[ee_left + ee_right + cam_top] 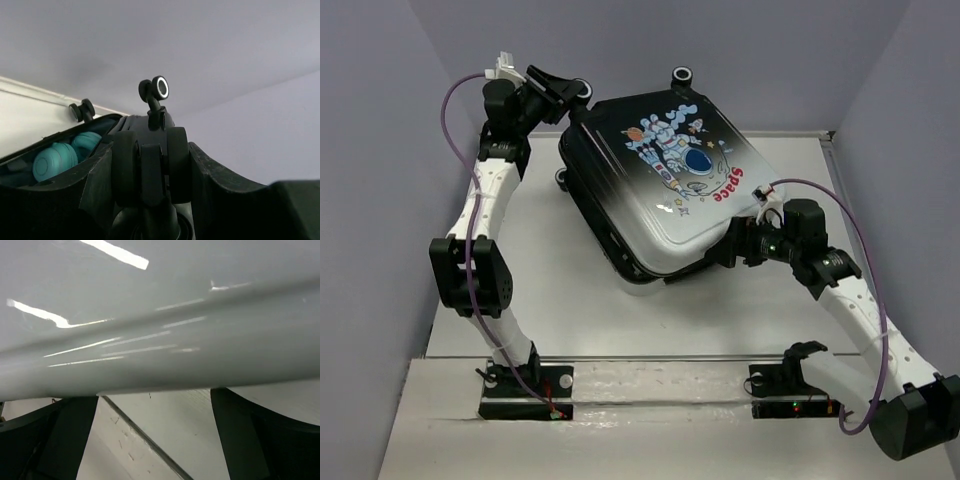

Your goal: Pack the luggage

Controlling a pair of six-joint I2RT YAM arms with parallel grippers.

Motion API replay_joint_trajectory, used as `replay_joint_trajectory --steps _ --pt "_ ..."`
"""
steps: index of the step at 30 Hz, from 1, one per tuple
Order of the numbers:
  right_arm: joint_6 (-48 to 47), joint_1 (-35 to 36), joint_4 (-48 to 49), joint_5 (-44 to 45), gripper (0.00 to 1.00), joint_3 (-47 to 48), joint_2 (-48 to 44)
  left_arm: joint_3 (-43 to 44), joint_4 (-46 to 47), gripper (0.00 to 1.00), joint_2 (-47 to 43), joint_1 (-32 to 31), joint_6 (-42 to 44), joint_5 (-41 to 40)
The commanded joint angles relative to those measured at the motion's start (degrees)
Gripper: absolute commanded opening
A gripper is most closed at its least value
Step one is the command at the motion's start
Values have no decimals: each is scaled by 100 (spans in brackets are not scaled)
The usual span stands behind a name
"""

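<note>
The luggage (660, 180) lies tilted at the middle of the table, astronaut print up, its lid down but slightly ajar. My left gripper (563, 97) is at its far left corner. In the left wrist view this gripper (150, 150) is shut on a black double wheel (127, 160). Teal round things (55, 160) show inside through the gap. My right gripper (732, 243) is at the lid's near right edge. In the right wrist view it (155, 435) is open, with the white shell (160, 315) just above its fingers (65, 435).
Two more wheels stick up beyond the held one (156, 90) (81, 110). The white table (550, 290) has a seam and step along its near edge. Grey walls close in on the left, back and right.
</note>
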Motion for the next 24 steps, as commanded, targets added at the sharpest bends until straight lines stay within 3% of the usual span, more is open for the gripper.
replay_joint_trajectory --steps 1,3,6,15,24 --pt "73 -17 746 249 100 230 -51 1074 272 6 -277 47 488 630" --pt "126 -17 772 197 100 282 -96 2249 -518 6 -191 82 657 610" --pt "152 -17 772 135 100 405 -78 2757 -1032 6 55 284 747 689" --pt "126 -17 720 169 96 406 -122 265 -22 6 48 644 308 1225" --pt "82 -17 649 178 96 406 -192 -801 224 6 3 785 439 1067"
